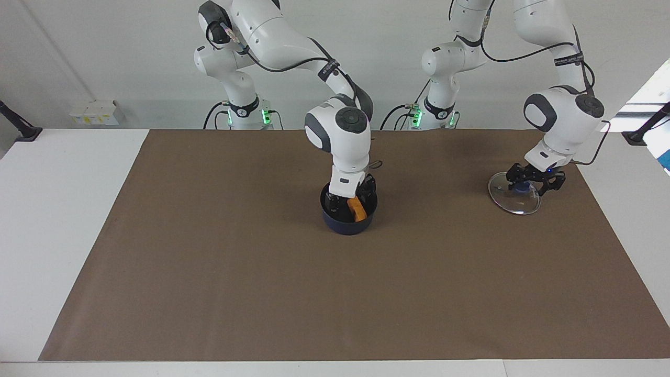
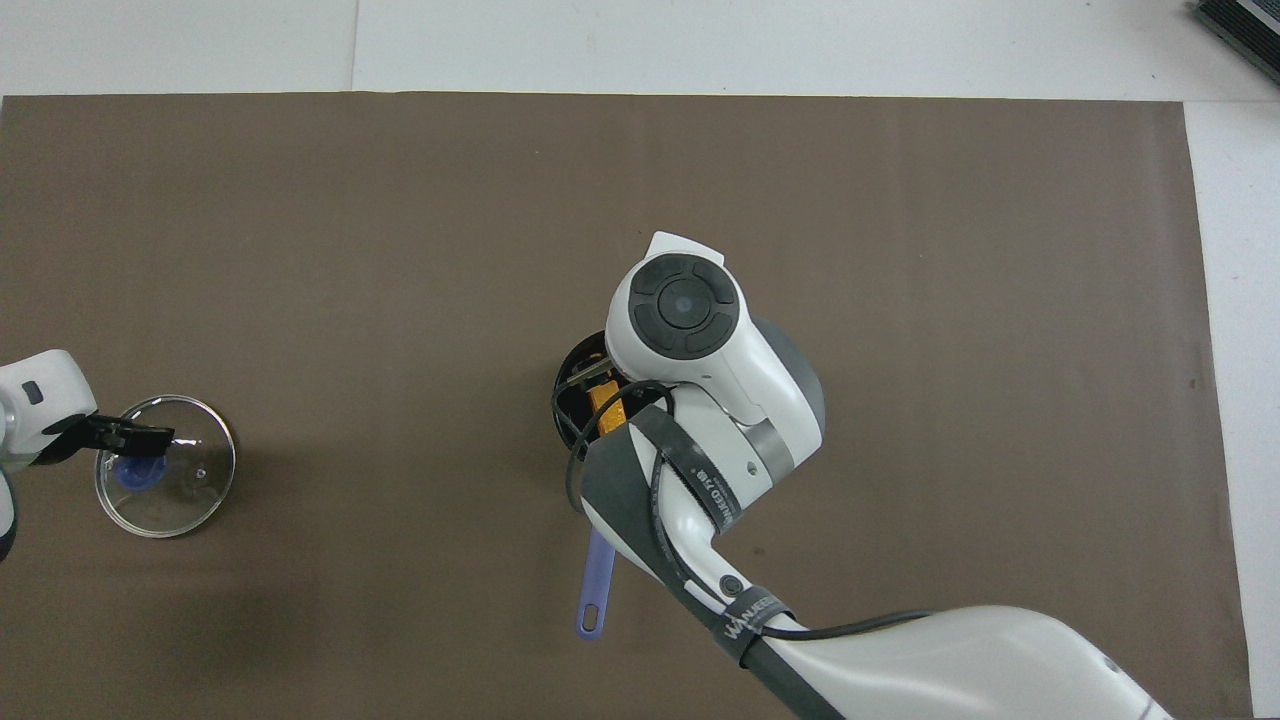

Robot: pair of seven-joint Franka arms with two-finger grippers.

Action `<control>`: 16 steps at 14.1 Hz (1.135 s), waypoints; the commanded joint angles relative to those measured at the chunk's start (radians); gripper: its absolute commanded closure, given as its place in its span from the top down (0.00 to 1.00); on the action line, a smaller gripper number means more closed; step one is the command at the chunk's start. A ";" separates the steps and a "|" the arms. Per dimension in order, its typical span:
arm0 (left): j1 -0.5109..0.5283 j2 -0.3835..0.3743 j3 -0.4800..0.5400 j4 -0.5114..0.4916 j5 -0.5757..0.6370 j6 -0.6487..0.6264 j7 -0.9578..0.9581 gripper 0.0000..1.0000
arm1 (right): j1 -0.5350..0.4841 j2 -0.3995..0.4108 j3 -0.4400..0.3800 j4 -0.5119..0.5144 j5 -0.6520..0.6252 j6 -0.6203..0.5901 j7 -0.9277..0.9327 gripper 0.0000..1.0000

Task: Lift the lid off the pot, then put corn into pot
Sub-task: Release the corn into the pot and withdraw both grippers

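Observation:
The navy pot [image 1: 345,224] stands in the middle of the brown mat, its long blue handle [image 2: 597,585] pointing toward the robots. My right gripper [image 1: 352,199] is open above the pot and the orange-yellow corn [image 1: 358,209], which lies tilted within the rim. From overhead, my right arm covers most of the pot and only a bit of the corn [image 2: 605,400] shows. My left gripper [image 1: 523,183] is open above the blue knob of the glass lid [image 1: 515,203]. The lid lies on the mat at the left arm's end of the table.
The brown mat [image 1: 209,272] covers most of the white table [image 1: 63,209]. A small white box [image 1: 97,112] sits at the wall by the right arm's end. Black stands [image 1: 18,128] are clamped at both table ends.

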 commanded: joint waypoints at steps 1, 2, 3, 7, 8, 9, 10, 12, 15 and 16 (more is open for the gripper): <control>-0.064 0.021 0.008 0.114 -0.006 -0.100 -0.073 1.00 | -0.084 -0.089 0.009 -0.007 -0.012 -0.069 -0.012 1.00; -0.091 0.023 0.008 0.154 -0.005 -0.143 -0.131 1.00 | -0.115 -0.115 0.007 -0.004 -0.012 -0.091 -0.012 1.00; -0.119 0.027 0.008 0.194 -0.003 -0.186 -0.194 1.00 | -0.147 -0.138 0.006 -0.002 -0.012 -0.108 -0.012 1.00; -0.197 0.044 0.005 0.348 -0.003 -0.333 -0.397 1.00 | -0.232 -0.242 0.006 0.005 0.006 -0.191 0.000 1.00; -0.209 0.044 0.007 0.374 -0.003 -0.349 -0.398 1.00 | -0.232 -0.258 0.006 0.014 0.005 -0.217 0.050 1.00; -0.213 0.046 0.005 0.401 0.002 -0.367 -0.398 1.00 | -0.232 -0.264 0.006 0.033 0.002 -0.246 0.137 1.00; -0.213 0.063 0.005 0.441 0.000 -0.402 -0.398 1.00 | -0.230 -0.267 0.006 0.054 -0.001 -0.280 0.208 1.00; -0.213 0.098 0.007 0.551 -0.004 -0.505 -0.403 1.00 | -0.235 -0.272 0.001 0.088 0.006 -0.358 0.244 1.00; -0.210 0.107 0.007 0.639 -0.006 -0.623 -0.405 1.00 | -0.256 -0.320 -0.037 0.102 0.041 -0.430 0.236 1.00; -0.207 0.104 0.007 0.658 -0.006 -0.657 -0.405 1.00 | -0.262 -0.337 -0.059 0.102 0.068 -0.448 0.235 1.00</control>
